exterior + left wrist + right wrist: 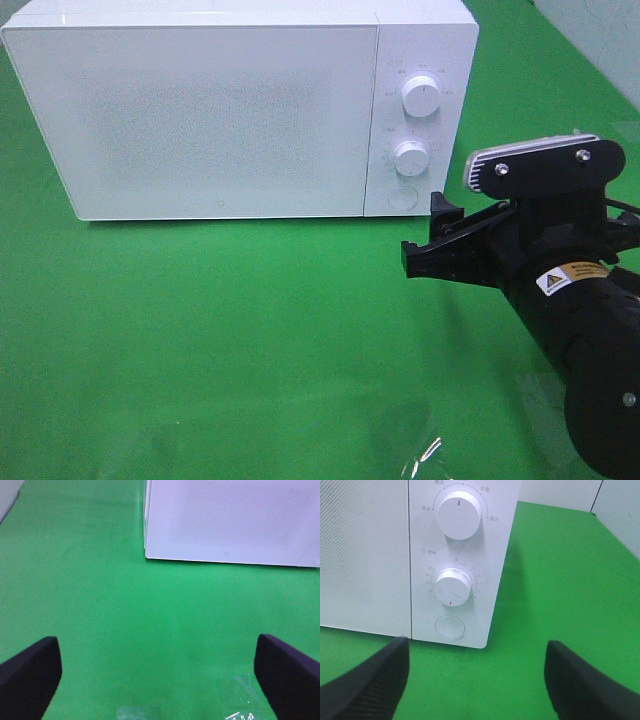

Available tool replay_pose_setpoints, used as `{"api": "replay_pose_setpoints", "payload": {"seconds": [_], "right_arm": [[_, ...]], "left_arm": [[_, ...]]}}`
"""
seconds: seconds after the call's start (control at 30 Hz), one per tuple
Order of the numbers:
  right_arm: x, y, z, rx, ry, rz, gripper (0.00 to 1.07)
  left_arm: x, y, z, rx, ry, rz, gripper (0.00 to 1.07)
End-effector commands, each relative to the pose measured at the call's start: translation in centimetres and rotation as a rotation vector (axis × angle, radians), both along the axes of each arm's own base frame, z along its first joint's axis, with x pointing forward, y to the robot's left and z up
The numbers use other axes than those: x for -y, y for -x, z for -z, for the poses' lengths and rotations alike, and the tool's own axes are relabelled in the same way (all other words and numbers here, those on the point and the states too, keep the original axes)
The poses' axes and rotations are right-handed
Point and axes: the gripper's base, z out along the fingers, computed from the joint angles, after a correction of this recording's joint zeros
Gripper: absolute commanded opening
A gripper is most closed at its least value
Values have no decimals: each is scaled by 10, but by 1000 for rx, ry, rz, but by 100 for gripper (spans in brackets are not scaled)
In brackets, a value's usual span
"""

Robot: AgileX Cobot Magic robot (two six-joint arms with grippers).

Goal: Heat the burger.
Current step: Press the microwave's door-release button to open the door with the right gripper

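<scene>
My right pincer (425, 232) stands spread and empty, just in front of the microwave's (220, 110) lower dial (452, 586). My left pincer (157, 640), also spread, faces its closed door (235, 520). The burger is not visible, presumably inside the microwave. Judged procedure: centre the fingers around the dial, close squarely, rotate without slipping.

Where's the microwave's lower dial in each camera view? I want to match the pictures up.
Exterior high: the lower dial is on the microwave, right of its door, under the upper dial.
Left wrist: not in it; only the door end shows.
Right wrist: the lower dial, close up, between the upper dial and the round button.
Shared landmark: the door's white speckled front, in all three.
</scene>
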Motion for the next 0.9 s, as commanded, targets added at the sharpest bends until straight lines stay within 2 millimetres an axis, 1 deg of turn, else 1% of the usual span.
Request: {"api": "replay_pose_setpoints", "payload": {"seconds": [0.03,0.17,0.23,0.33,0.37,0.47,0.57,0.63,0.7,0.9], "right_arm": [[-1,-1,-3,21,-6,5,73],[-1,-2,-2,18,-21,11,73],[-5,-12,2,4,-48,24,73],[-7,-15,4,0,-50,22,73],[-10,-20,6,-10,-51,13,73],[-16,-26,7,-1,-57,6,73],[-17,-27,7,2,-59,5,73],[-19,-28,10,-2,-50,0,73],[-23,-35,18,-27,-52,6,73],[-29,-39,21,-35,-59,6,73]], "left_arm": [[0,2,0,22,6,5,96],[0,2,0,22,6,5,96],[0,2,0,22,6,5,96],[0,2,0,22,6,5,96],[0,2,0,22,6,5,96],[0,2,0,22,6,5,96],[0,2,0,22,6,5,96],[0,2,0,22,6,5,96],[0,2,0,22,6,5,96],[0,2,0,22,6,5,96]]}}
